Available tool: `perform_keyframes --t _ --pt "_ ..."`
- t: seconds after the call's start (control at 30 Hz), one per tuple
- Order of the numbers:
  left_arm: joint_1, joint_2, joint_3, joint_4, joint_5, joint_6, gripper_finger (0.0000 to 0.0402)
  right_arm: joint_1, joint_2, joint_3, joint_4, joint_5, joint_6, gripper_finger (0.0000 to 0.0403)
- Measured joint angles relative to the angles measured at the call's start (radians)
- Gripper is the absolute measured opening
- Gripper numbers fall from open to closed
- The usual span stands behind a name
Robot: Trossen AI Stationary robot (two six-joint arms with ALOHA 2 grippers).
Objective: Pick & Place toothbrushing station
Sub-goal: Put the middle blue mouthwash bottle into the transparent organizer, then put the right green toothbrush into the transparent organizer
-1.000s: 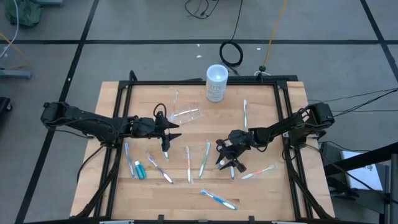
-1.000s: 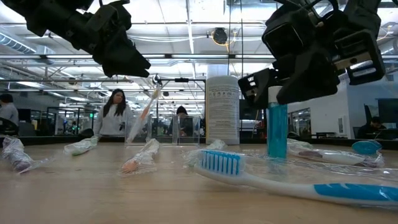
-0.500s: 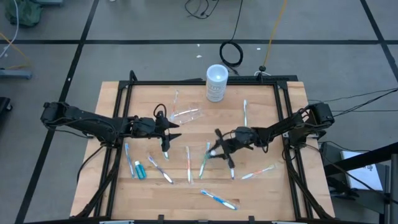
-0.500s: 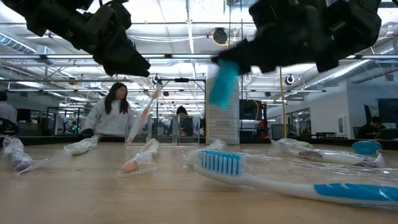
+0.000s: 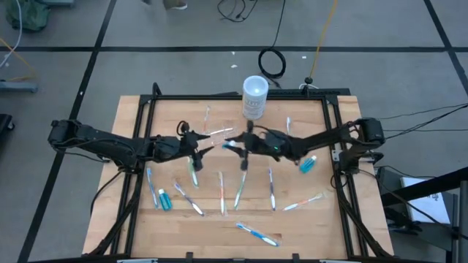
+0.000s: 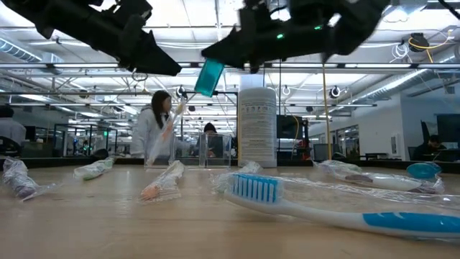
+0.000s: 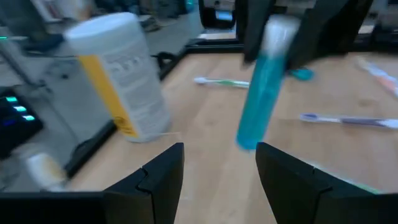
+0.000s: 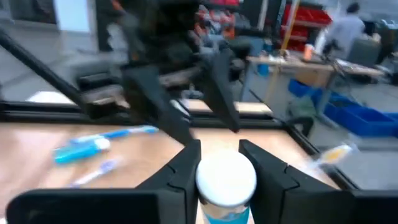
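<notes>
My right gripper (image 5: 240, 144) is shut on a teal tube with a white cap (image 6: 210, 77), held in the air over the table's middle, close in front of my left gripper (image 5: 196, 146). The tube also shows in the left wrist view (image 7: 260, 99). My left gripper (image 7: 217, 158) is open and empty, its fingers apart and pointing at the tube. The clear plastic holder (image 5: 218, 134) lies on the table just beyond both grippers. Several slim toothbrushes (image 5: 240, 188) lie flat on the wood, and a second teal tube (image 5: 308, 164) lies on the table at the right. My right gripper pinches the tube by its white cap end (image 8: 226, 178) between its two fingers (image 8: 186, 168). The tube is lifted clear of the table. It hangs tilted, cap up, with its teal body (image 7: 255, 118) pointing down below the fingers.
A tall white canister with a yellowish label (image 5: 254, 97) stands at the table's far edge. A third teal tube (image 5: 164, 199) lies near left. A blue toothbrush (image 5: 257, 234) lies near the front edge. A black frame (image 5: 330, 139) borders the board. A person (image 6: 154, 129) stands beyond the table.
My right gripper has carried the teal tube up and from the table's near right toward the far left, up to my left gripper. The tube, which stood upright low over the table, now hangs tilted and higher. The tube lying at the right has come into view.
</notes>
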Motion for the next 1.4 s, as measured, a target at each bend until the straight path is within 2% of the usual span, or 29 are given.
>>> perform_keyframes --t 0.27,0.47,0.8,0.93,1.27,1.4 --pt "-0.031 -0.076 0.001 -0.033 -0.269 0.039 0.0207 -0.073 0.238 0.195 -0.030 0.015 -0.016 0.0085" --pt "-0.053 -0.104 0.000 -0.122 -0.264 0.022 0.0207 -0.135 0.306 0.275 -0.101 0.052 0.048 0.0090" --pt "-0.057 -0.100 0.000 -0.140 -0.260 -0.002 0.0207 -0.188 0.308 0.278 -0.232 0.041 0.127 0.0093" --pt "-0.057 -0.100 0.000 -0.140 -0.259 -0.003 0.0207 -0.189 0.307 0.278 -0.239 -0.029 0.127 0.0110" --pt "-0.057 -0.100 0.000 -0.140 -0.258 -0.004 0.0207 -0.193 0.307 0.278 -0.262 -0.027 0.120 0.0159" --pt "-0.057 -0.100 0.000 -0.140 -0.258 -0.004 0.0207 -0.192 0.299 0.277 -0.272 -0.027 0.071 0.0171"
